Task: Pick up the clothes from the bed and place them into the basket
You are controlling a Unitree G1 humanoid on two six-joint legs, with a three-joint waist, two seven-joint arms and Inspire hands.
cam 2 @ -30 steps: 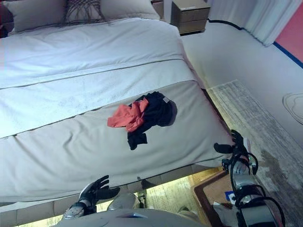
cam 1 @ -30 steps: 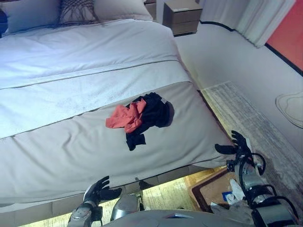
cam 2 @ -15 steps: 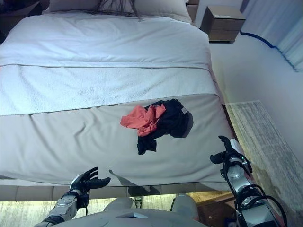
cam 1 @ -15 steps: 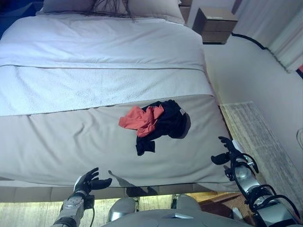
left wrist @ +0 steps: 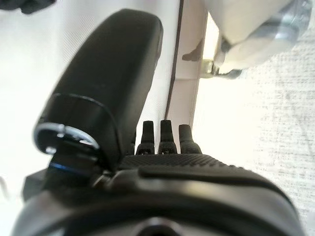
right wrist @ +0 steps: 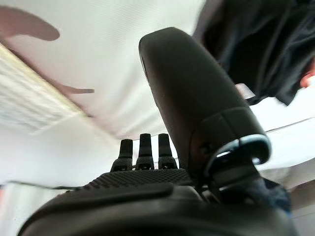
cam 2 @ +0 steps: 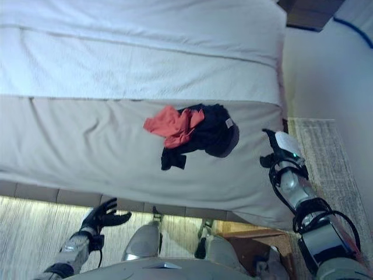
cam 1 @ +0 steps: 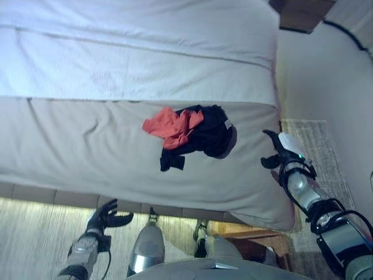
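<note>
Left eye view shows the camera now tilted down over the grey bed [cam 1: 70, 151], bringing the crumpled black and red-orange clothes [cam 1: 192, 131] just beyond the empty, spread right hand [cam 1: 278, 153], left hand [cam 1: 105, 217] open, basket partly seen.

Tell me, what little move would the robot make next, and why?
Probably reach the right hand toward the pile of clothes. That hand is open at the bed's right edge, the nearer of the two; the left hand, also open, hangs low beyond the foot of the bed. Neither holds anything.
</note>
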